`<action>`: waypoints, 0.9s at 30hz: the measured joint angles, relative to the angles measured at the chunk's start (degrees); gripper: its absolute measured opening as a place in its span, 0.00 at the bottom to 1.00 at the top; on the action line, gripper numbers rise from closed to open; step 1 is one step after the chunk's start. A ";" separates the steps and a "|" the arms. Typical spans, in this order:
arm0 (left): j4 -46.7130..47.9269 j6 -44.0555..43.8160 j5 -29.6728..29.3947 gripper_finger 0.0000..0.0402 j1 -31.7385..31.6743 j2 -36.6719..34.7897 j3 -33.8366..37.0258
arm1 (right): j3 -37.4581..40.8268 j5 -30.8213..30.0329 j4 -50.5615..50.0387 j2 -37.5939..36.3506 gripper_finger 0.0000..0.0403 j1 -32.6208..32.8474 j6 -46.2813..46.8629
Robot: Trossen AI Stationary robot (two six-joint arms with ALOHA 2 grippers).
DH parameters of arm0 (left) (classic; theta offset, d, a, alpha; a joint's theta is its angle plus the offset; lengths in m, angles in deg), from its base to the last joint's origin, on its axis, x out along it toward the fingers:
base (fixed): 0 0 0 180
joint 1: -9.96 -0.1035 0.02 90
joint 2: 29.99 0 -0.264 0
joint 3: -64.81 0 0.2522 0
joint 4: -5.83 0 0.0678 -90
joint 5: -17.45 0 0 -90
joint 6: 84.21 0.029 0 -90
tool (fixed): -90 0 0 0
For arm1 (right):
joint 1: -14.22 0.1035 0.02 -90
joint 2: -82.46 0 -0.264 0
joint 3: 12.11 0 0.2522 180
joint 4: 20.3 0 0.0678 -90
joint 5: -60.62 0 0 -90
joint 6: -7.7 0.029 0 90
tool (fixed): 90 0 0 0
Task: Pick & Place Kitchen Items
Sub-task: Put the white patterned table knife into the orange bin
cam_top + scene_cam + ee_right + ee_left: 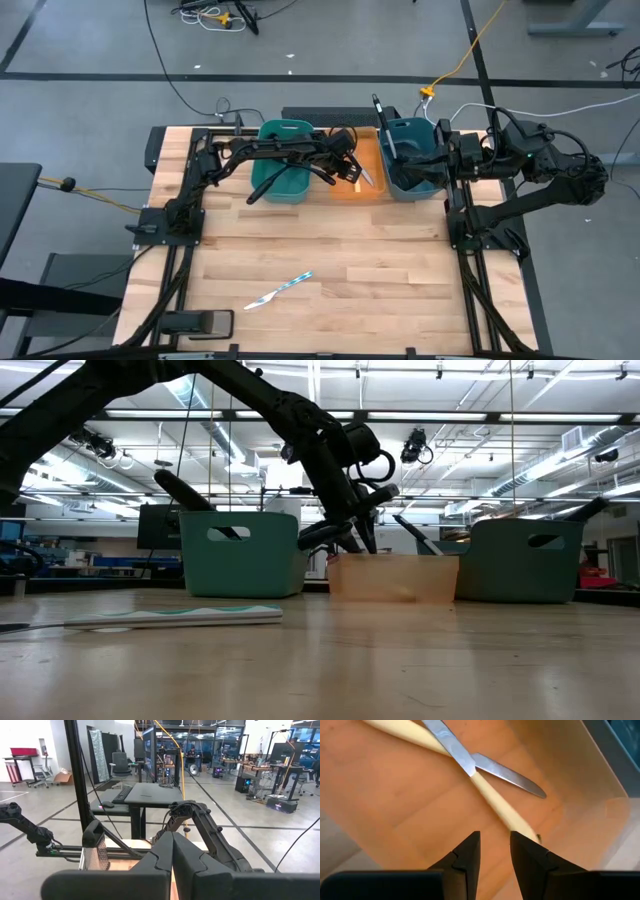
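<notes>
Two knives with pale yellow handles lie crossed on the floor of the orange tray (395, 800): the upper knife (495, 800) rests over the blade of the other (512, 774). My left gripper (495, 845) hovers open just above the tray (345, 190), and the upper knife's handle end (526, 831) lies just past one fingertip. Nothing is between the fingers. A light-blue-handled knife (281, 289) lies flat on the near part of the table (170, 618). My right gripper (172, 847) is shut and empty, held level high over the right teal bin (410, 160).
The left teal bin (283, 160) holds a black utensil whose handle (262, 186) sticks out over its near rim. A black spatula (384, 128) stands in the right bin. The tray sits between the bins. The wide wooden tabletop (330, 250) spreads toward the near edge.
</notes>
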 joint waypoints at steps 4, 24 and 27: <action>0.00 0.35 -0.02 0.28 0.00 0.00 0.00 | 0.00 -0.02 0.00 -0.02 0.02 -0.01 0.02; -0.28 6.69 -0.01 0.28 0.59 -5.21 -0.11 | 0.00 -0.07 0.00 0.00 0.02 0.00 0.15; -0.31 6.82 -0.92 0.28 0.47 -6.48 -0.09 | 0.00 -0.07 0.00 0.00 0.02 0.00 0.14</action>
